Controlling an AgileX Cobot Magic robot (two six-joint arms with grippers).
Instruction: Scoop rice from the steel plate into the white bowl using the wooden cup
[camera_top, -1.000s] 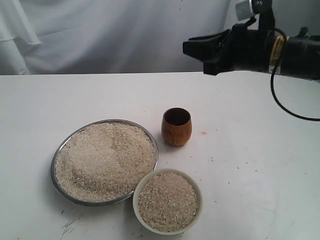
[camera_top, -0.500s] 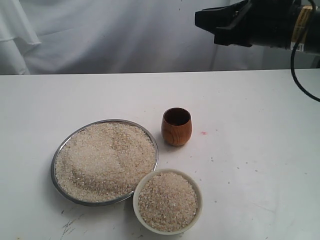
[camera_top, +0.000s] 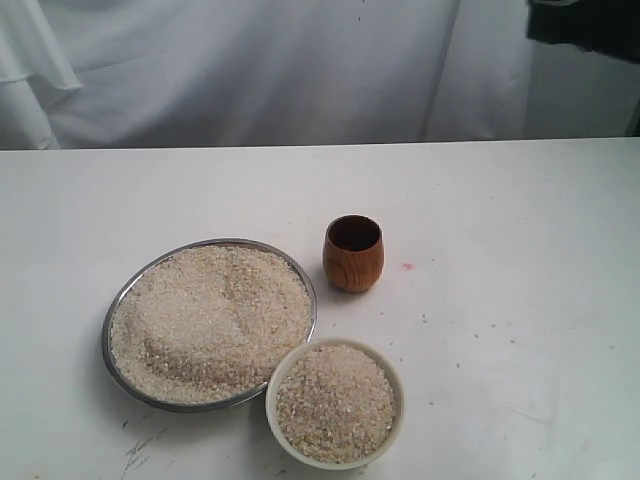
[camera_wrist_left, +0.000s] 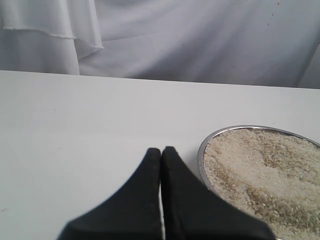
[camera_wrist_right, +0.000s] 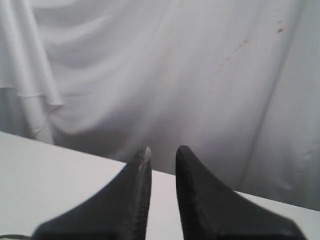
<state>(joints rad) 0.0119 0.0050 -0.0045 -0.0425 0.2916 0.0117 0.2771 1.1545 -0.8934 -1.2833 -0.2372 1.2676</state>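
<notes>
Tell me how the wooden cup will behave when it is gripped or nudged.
The wooden cup looks rigid and, seemingly empty, is probably light. Its polished, rounded wall may slip in a loose grip. It stands upright on a base narrower than its belly, so a sideways push high up could tip it and set it rolling.

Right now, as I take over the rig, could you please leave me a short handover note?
Left hand: shut, empty, facing the rim of the steel plate.
Right hand: jaws slightly apart, empty, raised off the table.
Wooden cup: upright, ungripped, behind the white bowl, right of the plate.
Done: bowl holds rice nearly to its rim.
Left: plate is heaped; bowl has little room, so probably just a final check.
</notes>
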